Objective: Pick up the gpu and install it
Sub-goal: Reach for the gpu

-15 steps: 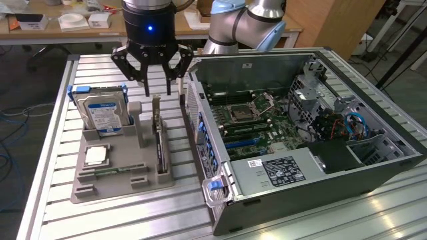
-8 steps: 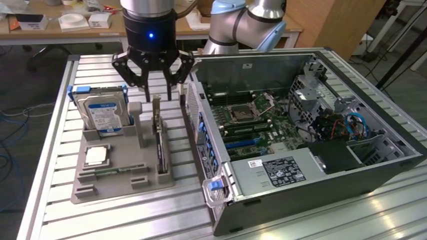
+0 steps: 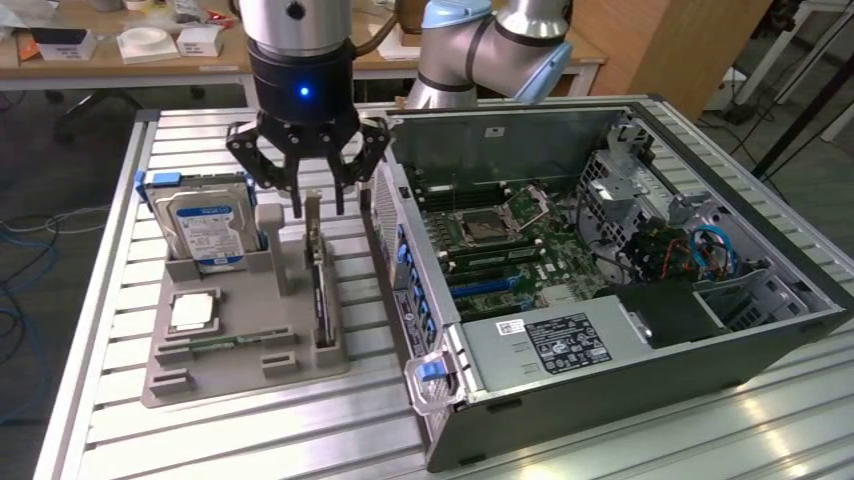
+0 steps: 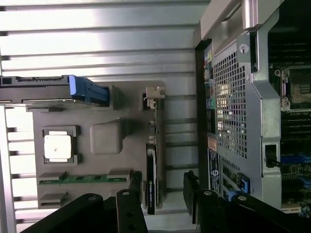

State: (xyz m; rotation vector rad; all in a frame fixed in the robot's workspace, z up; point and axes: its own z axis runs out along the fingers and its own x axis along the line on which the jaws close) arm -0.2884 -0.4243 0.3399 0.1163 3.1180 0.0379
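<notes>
Where the gripper (image 3: pixel 314 190) is: over the gpu (image 3: pixel 320 285), fingers wide apart, holding nothing.
Gpu: on its thin edge in the grey tray (image 3: pixel 247 388), maybe so fingers can pinch both sides; not in the computer (image 3: pixel 621 270) yet.
Computer: at 3 o'clock from the tray.
Outside view only: blue-white label (image 3: pixel 211 236) on the hard drive, at the tray's 11 o'clock.

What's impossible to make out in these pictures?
- Gpu: in the exterior view it stands nearly edge-on, so its flat faces are barely seen; its lower edge is hidden in the holder.
- Gripper: in the wrist view its rear is cut off by the picture's edge.
- Computer case: in the wrist view its far side is cut off by the edge.
- Hard drive label: its small print is too tiny in the exterior view.
</notes>
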